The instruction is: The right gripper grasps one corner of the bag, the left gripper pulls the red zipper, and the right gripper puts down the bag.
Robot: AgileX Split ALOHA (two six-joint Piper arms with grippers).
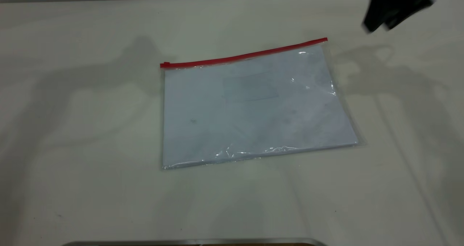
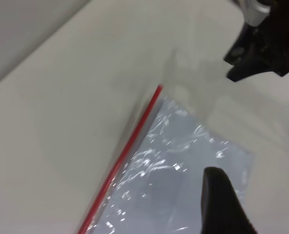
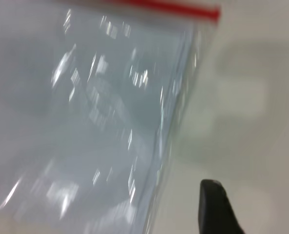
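Note:
The bag (image 1: 253, 108) lies flat on the table, clear plastic with white sheets and a label pocket (image 1: 250, 87). The red zipper (image 1: 243, 57) runs along its far edge, with the slider tab (image 1: 165, 64) at the left end. The corner of the bag (image 1: 326, 41) is at the far right. My right gripper (image 1: 395, 6) hovers above the table, beyond and to the right of that corner, open and empty; its wrist view (image 3: 254, 209) shows the corner (image 3: 215, 14). My left gripper (image 2: 259, 204) is out of the exterior view, open and empty high above the table, far from the zipper (image 2: 129, 146).
The pale table (image 1: 72, 148) surrounds the bag on all sides. A metal edge (image 1: 188, 241) runs along the near border. In the left wrist view the right gripper (image 2: 256, 48) hangs farther off past the bag's corner (image 2: 159, 87).

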